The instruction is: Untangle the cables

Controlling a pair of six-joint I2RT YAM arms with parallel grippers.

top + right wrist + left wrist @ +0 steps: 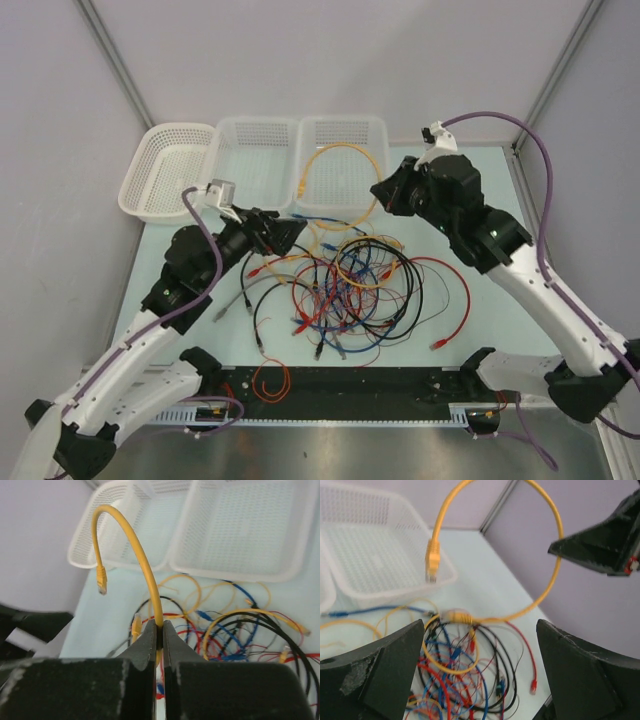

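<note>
Many cables [350, 290] lie knotted in a heap on the table [225, 340]. At the heap's far left edge, the left gripper [292, 232] hovers, jaws wide apart. Beyond the heap, the right gripper [160, 626] pinches one yellow cable [131, 540] aloft, likely to draw it free.

A: Where does the tangle lie?

B: The cables [350, 290] are heaped mid-table [475, 325], between the two arms. Behind them, along the far edge, three baskets stand side by side: the left basket [165, 175], the middle basket [250, 160] and the right basket [345, 125].

A: And the grippers?

B: The left gripper [298, 230] sits at the heap's far-left edge, before the middle basket. The right gripper [380, 192] is behind the heap, pinching the looped cable [341, 147]. In the top view that cable arches over the right basket — its lower part runs down to the heap. One small loop [270, 380] lies apart at the near edge, left of centre.
</note>
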